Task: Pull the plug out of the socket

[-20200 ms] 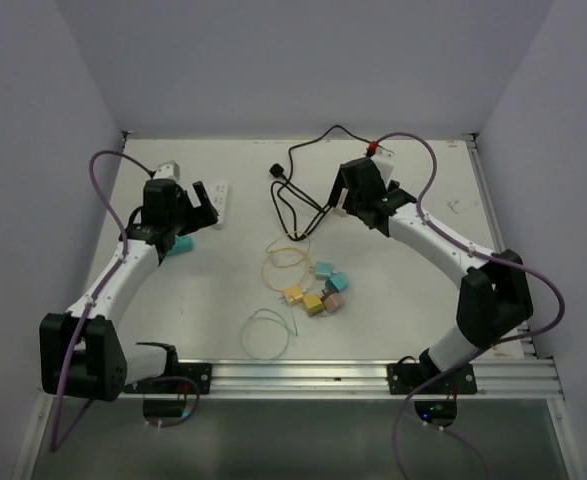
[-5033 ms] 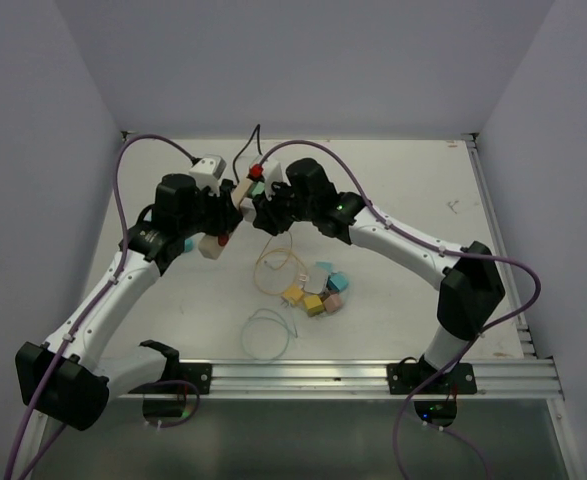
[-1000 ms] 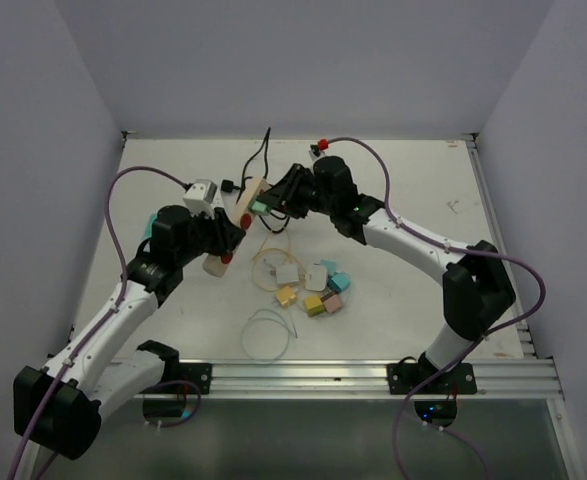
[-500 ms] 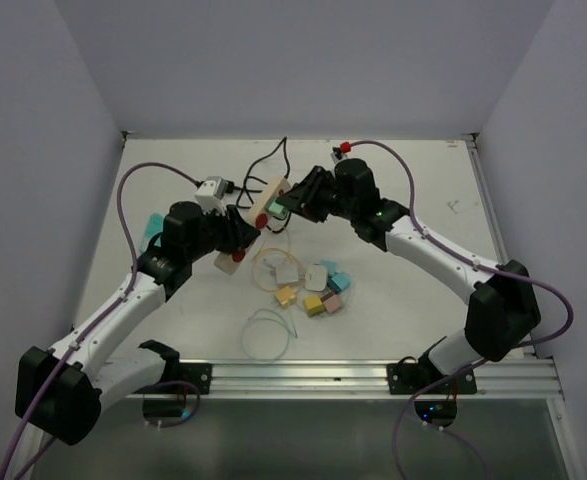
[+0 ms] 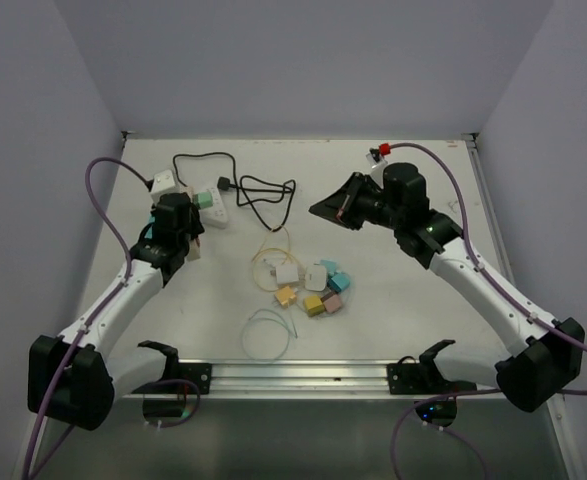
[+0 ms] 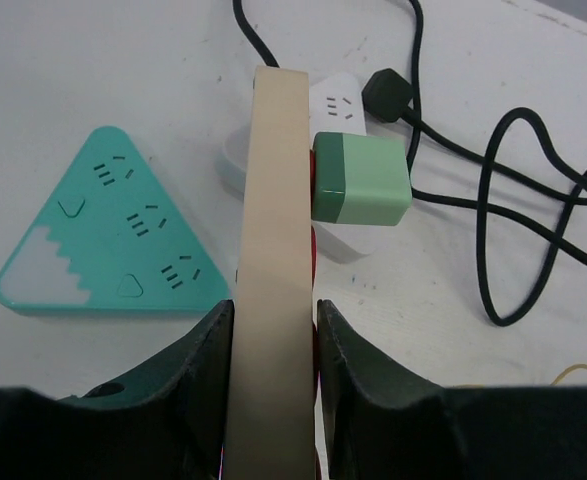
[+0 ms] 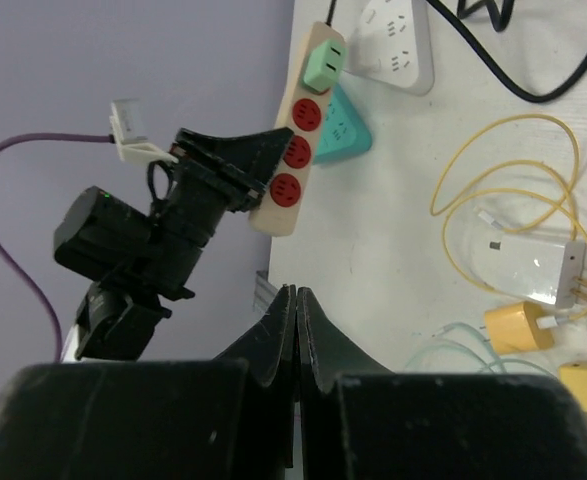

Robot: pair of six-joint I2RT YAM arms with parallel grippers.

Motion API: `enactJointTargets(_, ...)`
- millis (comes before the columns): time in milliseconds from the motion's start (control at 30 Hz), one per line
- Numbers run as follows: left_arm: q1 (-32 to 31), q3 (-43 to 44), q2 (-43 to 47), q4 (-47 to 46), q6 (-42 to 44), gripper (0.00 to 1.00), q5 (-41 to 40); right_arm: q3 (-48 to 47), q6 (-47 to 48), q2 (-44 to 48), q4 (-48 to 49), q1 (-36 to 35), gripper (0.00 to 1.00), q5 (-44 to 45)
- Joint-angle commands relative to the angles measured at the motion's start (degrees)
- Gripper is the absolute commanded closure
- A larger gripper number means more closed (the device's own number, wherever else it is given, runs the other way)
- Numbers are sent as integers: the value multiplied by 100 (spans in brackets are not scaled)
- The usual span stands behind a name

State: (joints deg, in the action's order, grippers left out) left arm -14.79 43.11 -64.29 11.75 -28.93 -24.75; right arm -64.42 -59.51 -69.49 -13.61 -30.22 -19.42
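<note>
My left gripper [image 6: 273,312] is shut on a beige power strip [image 6: 276,200], the socket, holding it on edge well above the table. It shows with red outlets in the right wrist view as the strip [image 7: 295,150]. A green cube plug [image 6: 361,180] sits in the strip's far end, the same green plug [image 5: 205,200] in the top view. A black plug [image 6: 387,92] with its black cord [image 5: 263,195] lies loose on the table, the cord running to the strip. My right gripper [image 5: 318,210] hangs shut and empty right of the cord, its fingers [image 7: 295,305] pressed together.
A teal triangular socket [image 6: 113,235] and a white power strip [image 6: 338,100] lie under and beside the held strip. A yellow cable loop [image 5: 273,255], a white charger [image 5: 288,272], coloured cubes [image 5: 325,290] and a thin clear loop [image 5: 268,333] sit mid-table.
The arms drew apart: the left carried the beige strip back to the left, the right swung away to the right and shut. The black plug and cord now lie on the table.
</note>
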Motion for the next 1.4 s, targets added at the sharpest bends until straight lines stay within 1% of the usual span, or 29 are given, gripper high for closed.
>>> enactJointTargets(0, -33, 241, 321, -920, 176, 100, 197, 149, 193, -143, -20, -11, 100, -281)
enactJointTargets(67, -42, 277, 391, -937, 282, 100, 444, 141, 316, -265, 174, -11, 100, -308)
enactJointTargets(100, -42, 268, 435, -964, 343, 100, 697, 97, 421, -319, 209, -11, 100, -404)
enactJointTargets(133, -42, 259, 531, -981, 396, 100, 848, 62, 474, -397, 261, -11, 98, -457)
enactJointTargets(167, -42, 216, 584, -1051, 458, 100, 1023, 18, 518, -537, 279, -19, 91, -527)
enactJointTargets(233, -42, 163, 724, -1078, 598, 100, 1568, -96, 589, -688, 463, -19, 83, -659)
enactJointTargets(267, -42, 110, 769, -1078, 642, 100, 1744, -114, 563, -836, 534, -19, 74, -677)
enactJointTargets(300, -42, 84, 821, -1278, 686, 100, 2050, -167, 545, -899, 613, -19, 69, -695)
enactJointTargets(333, -51, 40, 935, -1324, 695, 100, 2193, -193, 458, -969, 779, -28, 60, -703)
enactJointTargets(400, -51, -83, 1050, -1447, 687, 100, 2604, -298, 344, -1197, 955, -63, 51, -686)
enactJointTargets(433, -51, -119, 1137, -1491, 669, 100, 2729, -342, 239, -1294, 1122, -81, 43, -677)
enactJointTargets(533, -77, -233, 1252, -1632, 555, 100, 3037, -536, 19, -1644, 1334, -212, 31, -581)
enactJointTargets(600, -103, -286, 1305, -1728, 485, 100, 3230, -659, -200, -1908, 1606, -327, 29, -493)
enactJointTargets(767, -156, -347, 1384, -1816, 449, 100, 3415, -773, -685, -2383, 2308, -502, 27, -282)
enactJointTargets(967, -183, -470, 1463, -1922, 432, 100, 3539, -1256, -861, -3051, 2345, -625, 28, -211)
enactJointTargets(1100, -200, -532, 1498, -1966, 441, 100, 3591, -1415, -922, -3280, 2398, -661, 31, -159)
enactJointTargets(1200, -209, -576, 1516, -1992, 467, 100, 3583, -1450, -931, -3404, 2406, -687, 44, -176)
enactJointTargets(1233, -209, -585, 1507, -1992, 467, 100, 3591, -1468, -957, -3430, 2424, -696, 49, -194)
enactJointTargets(1300, -218, -646, 1507, -2018, 484, 100, 3591, -1503, -966, -3465, 2424, -731, 54, -220)
enactJointTargets(1333, -226, -664, 1507, -2036, 485, 100, 3600, -1512, -958, -3474, 2424, -740, 62, -229)
enactJointTargets(1367, -218, -681, 1499, -2062, 485, 100, 3618, -1520, -958, -3483, 2407, -749, 67, -238)
